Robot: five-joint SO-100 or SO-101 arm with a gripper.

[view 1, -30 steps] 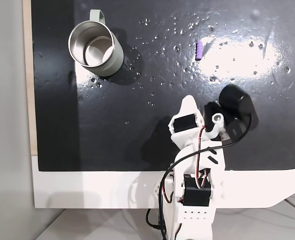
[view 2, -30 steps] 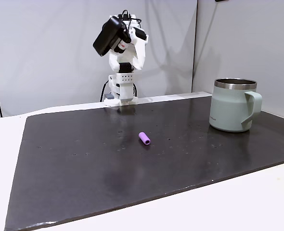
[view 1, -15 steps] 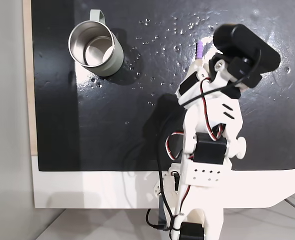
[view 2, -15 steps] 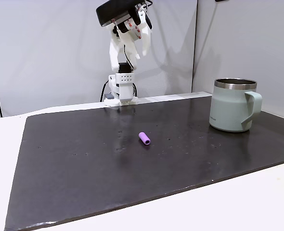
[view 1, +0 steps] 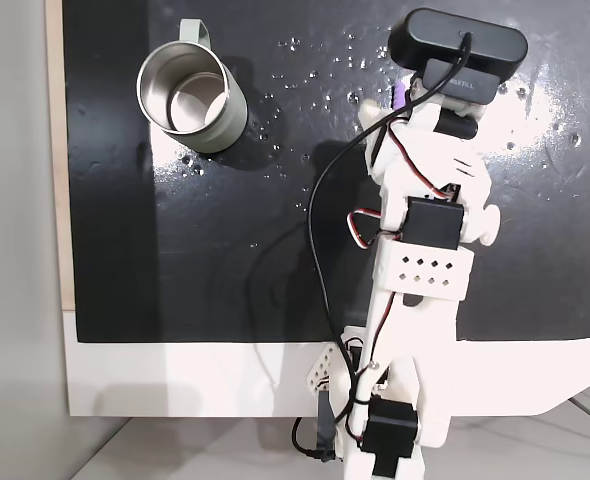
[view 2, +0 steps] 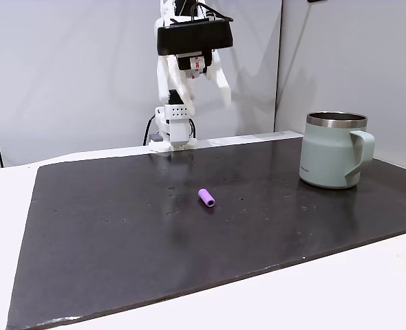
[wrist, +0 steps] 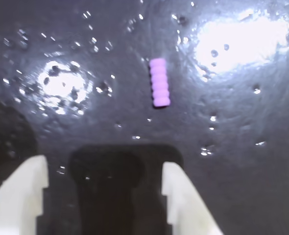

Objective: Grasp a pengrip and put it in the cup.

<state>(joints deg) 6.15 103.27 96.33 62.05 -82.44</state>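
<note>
The light-purple ribbed pengrip lies flat on the black mat, ahead of and slightly right of my open gripper in the wrist view. Nothing sits between the two white fingers. In a fixed view from the front, the gripper hangs high above the mat, behind the pengrip. From above, only a sliver of the pengrip peeks out beside the wrist camera. The sage-green cup stands upright and apart, its steel inside bare; from the front the cup stands at the right.
The white arm reaches from its base at the mat's near edge across the right half of the mat in the view from above. Glare patches and white specks dot the mat. A white table border surrounds it.
The arm has unfolded and swung out over the mat toward the pengrip, now covering most of it from above. Pengrip and cup have not moved.
</note>
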